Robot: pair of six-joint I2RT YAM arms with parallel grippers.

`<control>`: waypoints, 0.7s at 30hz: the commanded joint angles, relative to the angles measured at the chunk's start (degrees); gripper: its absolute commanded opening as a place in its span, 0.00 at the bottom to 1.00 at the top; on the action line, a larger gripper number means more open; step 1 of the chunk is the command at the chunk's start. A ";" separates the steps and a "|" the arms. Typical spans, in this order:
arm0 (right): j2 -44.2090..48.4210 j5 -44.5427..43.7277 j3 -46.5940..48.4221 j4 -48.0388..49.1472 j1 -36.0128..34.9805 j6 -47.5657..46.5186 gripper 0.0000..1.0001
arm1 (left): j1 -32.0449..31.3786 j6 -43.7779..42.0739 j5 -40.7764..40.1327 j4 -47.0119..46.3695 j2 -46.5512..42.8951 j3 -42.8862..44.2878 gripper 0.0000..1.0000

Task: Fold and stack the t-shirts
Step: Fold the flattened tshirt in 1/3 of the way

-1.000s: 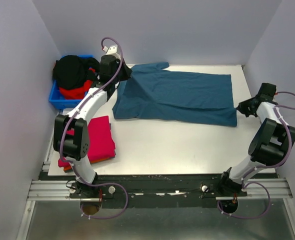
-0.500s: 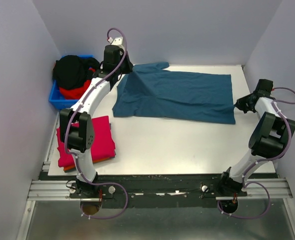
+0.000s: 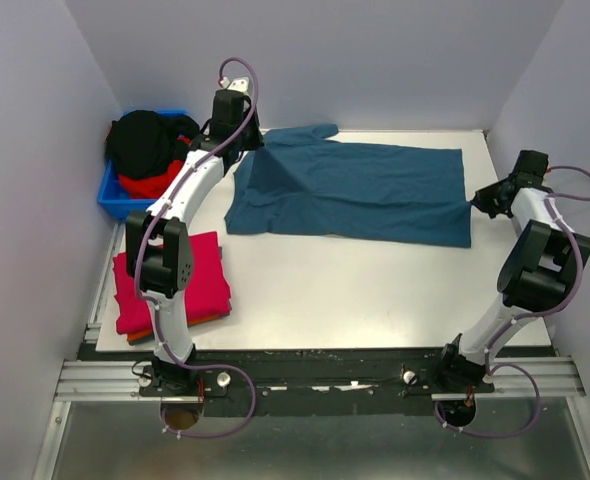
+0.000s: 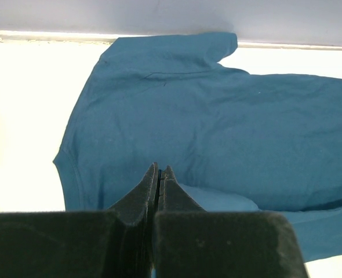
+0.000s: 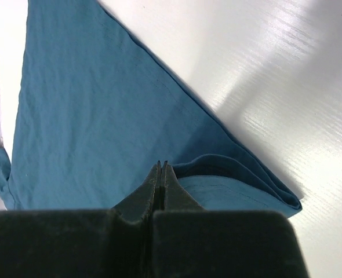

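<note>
The large teal-blue t-shirt (image 3: 365,190) lies spread across the far half of the table. My left gripper (image 3: 243,143) is shut on its left edge and holds that edge lifted, so the cloth tents up to it. In the left wrist view the fingertips (image 4: 159,171) are pressed together over the shirt (image 4: 217,110). My right gripper (image 3: 478,201) is shut on the shirt's right hem. In the right wrist view the fingertips (image 5: 161,167) are closed beside a raised fold of the shirt (image 5: 90,116). A folded crimson-pink shirt (image 3: 180,280) lies at the near left on an orange one (image 3: 180,324).
A bright-blue plastic bin (image 3: 115,195) at the far left holds bunched black (image 3: 140,140) and red (image 3: 150,185) shirts. Grey walls close in the back and both sides. The white table (image 3: 355,290) lies in front of the teal shirt.
My left gripper has barely moved and still holds the shirt's left edge. My right gripper has shifted back along the right side, and the right hem has followed it.
</note>
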State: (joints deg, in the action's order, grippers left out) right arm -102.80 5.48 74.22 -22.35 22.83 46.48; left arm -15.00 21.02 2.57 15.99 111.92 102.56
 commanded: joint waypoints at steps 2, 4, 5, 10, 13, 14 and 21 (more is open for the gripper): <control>-2.75 0.06 2.34 -0.59 -0.24 -0.60 0.01 | 0.15 -1.15 -2.13 1.77 1.46 2.29 0.00; -3.28 0.15 2.77 -0.59 -0.33 -0.69 0.01 | 0.15 -1.24 -2.13 1.85 2.25 2.81 0.00; -3.54 0.06 2.95 -0.59 -0.33 -0.51 0.01 | 0.15 -1.24 -2.13 1.85 2.77 3.08 0.00; -4.95 -0.11 4.00 -0.59 -0.51 -0.60 0.01 | 0.15 -1.33 -2.04 2.38 5.85 5.80 0.00; -5.83 -0.29 5.23 -0.59 -0.59 -0.60 0.01 | 0.15 -1.07 -2.04 2.91 8.57 8.52 0.00; -6.26 -0.20 5.67 -0.68 -0.59 -0.69 0.01 | 0.15 -0.89 -2.13 3.08 9.45 9.49 0.00; -10.30 0.24 9.97 -2.16 -0.77 -1.65 0.06 | 0.15 -0.28 -2.13 3.52 15.51 14.41 0.00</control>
State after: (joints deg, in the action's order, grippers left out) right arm -109.93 5.50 80.71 -22.79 22.33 46.35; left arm -15.00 20.56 1.91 18.57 124.22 113.45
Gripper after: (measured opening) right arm 0.011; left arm 0.018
